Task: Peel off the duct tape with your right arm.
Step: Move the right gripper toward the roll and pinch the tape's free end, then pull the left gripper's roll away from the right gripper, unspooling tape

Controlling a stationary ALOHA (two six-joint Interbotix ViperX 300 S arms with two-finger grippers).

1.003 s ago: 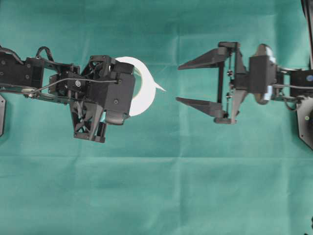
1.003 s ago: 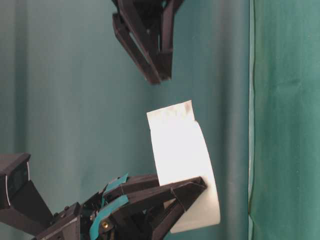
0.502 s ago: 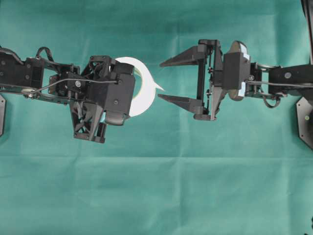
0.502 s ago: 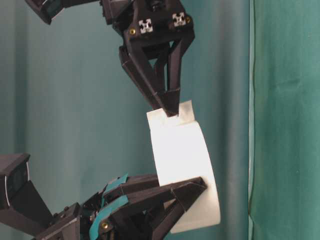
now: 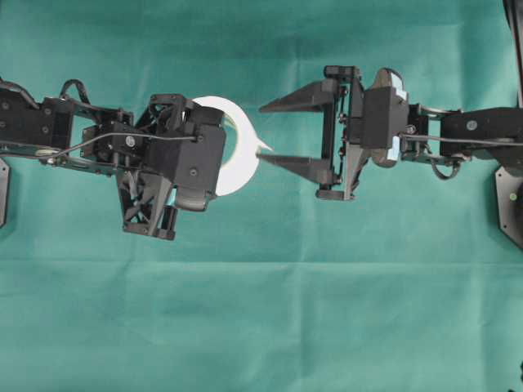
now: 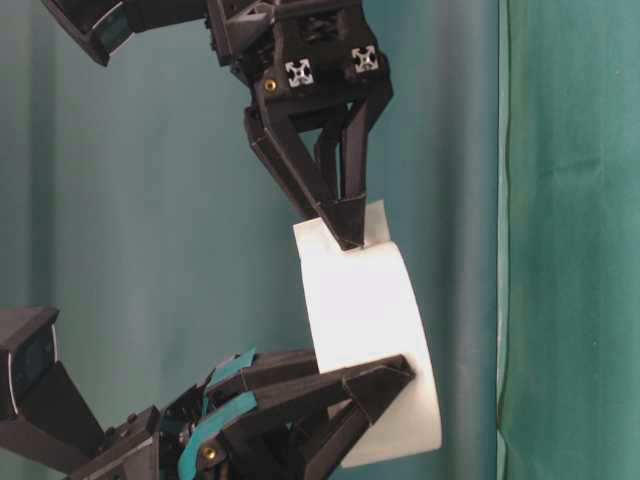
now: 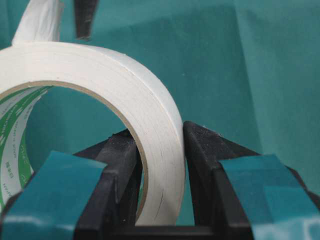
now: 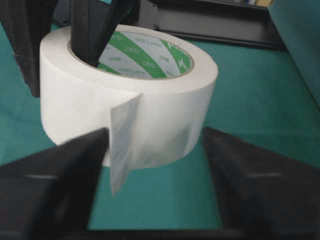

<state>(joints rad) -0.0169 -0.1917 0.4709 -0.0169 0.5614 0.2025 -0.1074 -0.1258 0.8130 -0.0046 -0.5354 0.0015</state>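
The duct tape point(image 5: 237, 147) is held above the green cloth point(image 5: 261, 310), its wall clamped by the left gripper point(image 7: 160, 165) so that the loose strip end point(image 8: 122, 145) is presented. The right gripper point(image 5: 265, 131) is parted, its 2 fingers bracketing that flap, nothing grasped.

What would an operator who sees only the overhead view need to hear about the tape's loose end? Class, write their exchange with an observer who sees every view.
Operator: Is the loose end between the right claw's fingers?
Observer: Yes. In the right wrist view, the loose end of the duct tape hangs inside the open right claw, nearer its picture-left finger.
Operator: How does the left claw hold the roll?
Observer: The left wrist view shows the left claw pinching the roll's wall, one finger inside the ring, one outside.
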